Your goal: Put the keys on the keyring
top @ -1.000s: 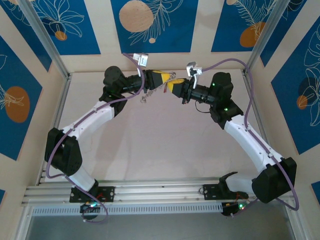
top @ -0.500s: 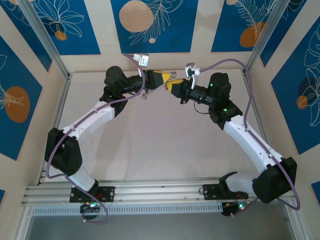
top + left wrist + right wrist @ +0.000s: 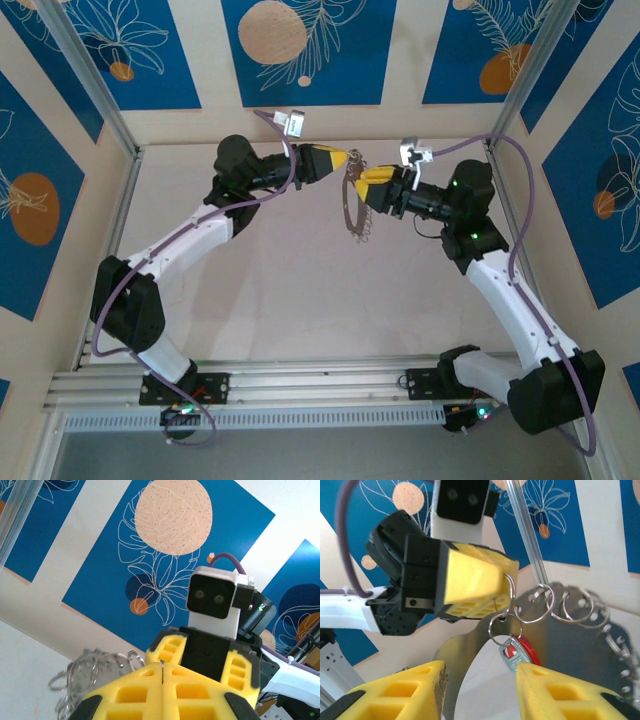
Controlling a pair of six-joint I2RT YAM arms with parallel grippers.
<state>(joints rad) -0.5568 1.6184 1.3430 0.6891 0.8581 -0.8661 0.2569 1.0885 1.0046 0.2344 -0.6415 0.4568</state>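
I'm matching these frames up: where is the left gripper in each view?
Top external: the left gripper sits upper centre, pointing right.
Left wrist: the left gripper at bottom centre, shut.
Right wrist: the left gripper centre-left, tip pointing right.
Shared landmark: the small metal rings hanging at its tip.

Keyring [image 3: 349, 205] hangs at left pincer [image 3: 346, 157] tip, just beside right pincer [image 3: 361, 181]
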